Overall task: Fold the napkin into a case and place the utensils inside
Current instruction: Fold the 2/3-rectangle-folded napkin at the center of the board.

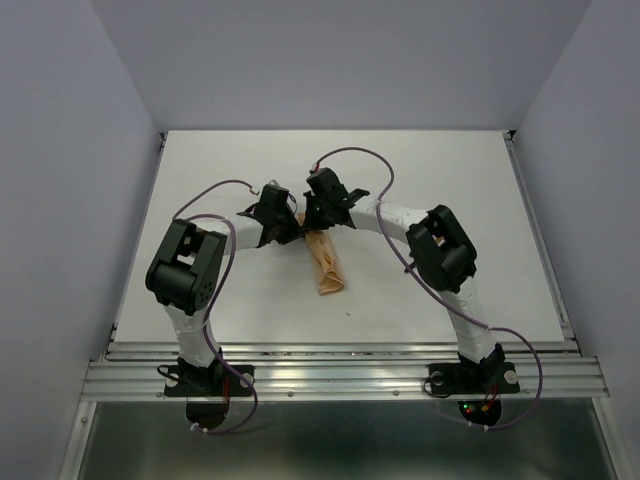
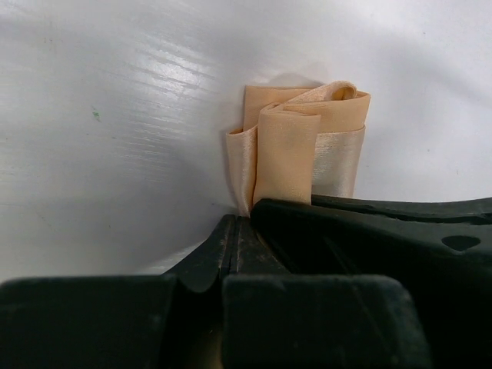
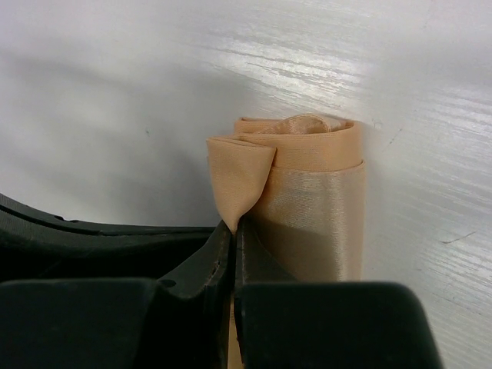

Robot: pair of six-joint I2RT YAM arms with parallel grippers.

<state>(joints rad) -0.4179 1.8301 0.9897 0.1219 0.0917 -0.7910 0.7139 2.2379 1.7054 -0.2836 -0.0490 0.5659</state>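
Top external: white table [image 1: 450, 200] — pale lavender walls [image 1: 60, 150]; napkin [image 1: 327, 268] mid-table.

White table [image 1: 450, 180] between pale lavender walls [image 1: 340, 60]

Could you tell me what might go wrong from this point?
1. The left gripper and right gripper pinch the same end of the folded napkin, nearly touching; they could collide when moving.
2. The right one holds only a small corner flap, which may slip.
3. Pulling could undo the loose folds.
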